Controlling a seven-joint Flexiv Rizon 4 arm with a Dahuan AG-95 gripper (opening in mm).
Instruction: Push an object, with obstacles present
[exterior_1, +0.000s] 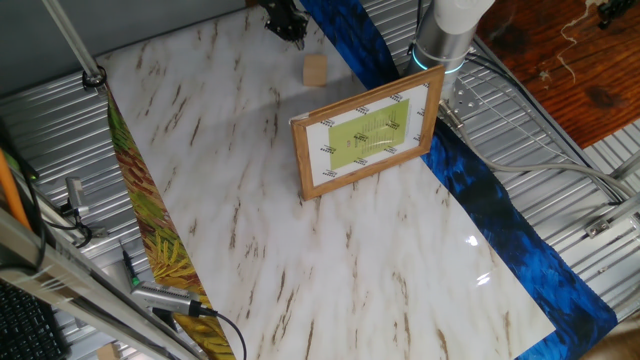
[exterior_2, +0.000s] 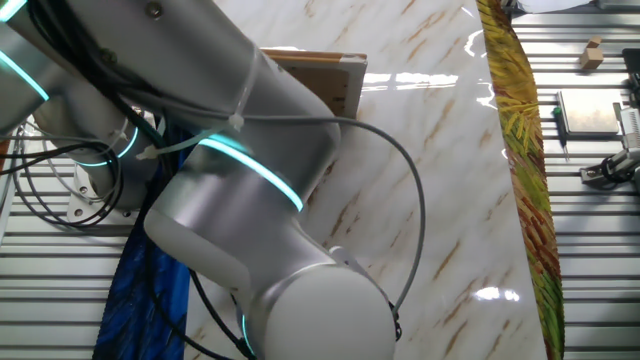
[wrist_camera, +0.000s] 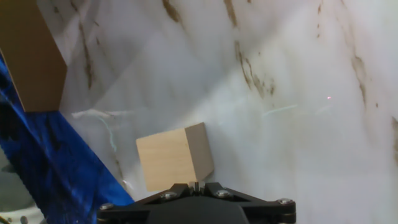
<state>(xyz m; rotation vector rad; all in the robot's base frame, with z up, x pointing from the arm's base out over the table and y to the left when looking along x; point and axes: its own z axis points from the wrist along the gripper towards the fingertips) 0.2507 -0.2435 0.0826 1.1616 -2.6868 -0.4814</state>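
The gripper (wrist_camera: 196, 185) is seen in the hand view only as a black body cut off by the lower edge, with the two fingertips brought together and nothing held between them. The cube (wrist_camera: 174, 163) lies on the table (wrist_camera: 298, 93) directly ahead of the tips; whether it is touched cannot be told. In one fixed view the gripper (exterior_1: 286, 22) is cropped by the top edge at the far side of the table (exterior_1: 250, 200) and is pointed downward. The cube (exterior_1: 315, 69) is found just beside it, slightly nearer and to the right. The frame (exterior_1: 368, 138) stands upright, nearer than the cube and to its right, apart from it. A green print with small dark marks is shown inside it, but nothing can be read. A blue cloth (exterior_1: 475, 195) is laid along the right edge of the table and a leaf-patterned cloth (exterior_1: 150, 210) along the left. In the other fixed view much of the picture is filled by the arm (exterior_2: 220, 210), bent and banded with teal light. Gripper and cube are hidden there, and only a corner of the frame (exterior_2: 335, 80) is left showing.
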